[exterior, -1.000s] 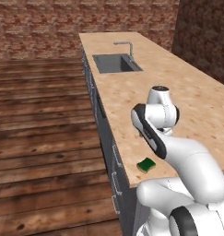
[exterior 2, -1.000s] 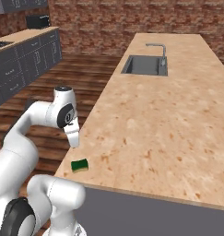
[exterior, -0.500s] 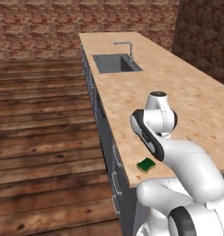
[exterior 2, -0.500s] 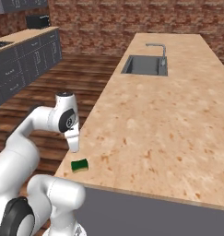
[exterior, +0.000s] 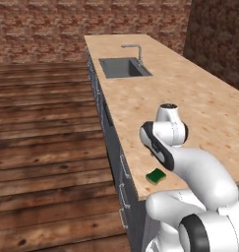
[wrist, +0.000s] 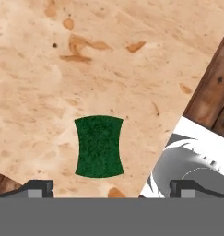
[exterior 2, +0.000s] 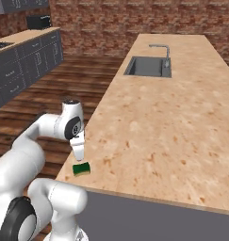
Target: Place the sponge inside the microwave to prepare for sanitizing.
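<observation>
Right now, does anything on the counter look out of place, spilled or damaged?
Nothing is spilled or damaged. The sponge lies flat, green side up, very near the counter's front corner, which is an unusual spot. The open end effector is above it.

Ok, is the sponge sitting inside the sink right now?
No, the sponge lies flat on the counter near its front edge, far from the sink.
</observation>
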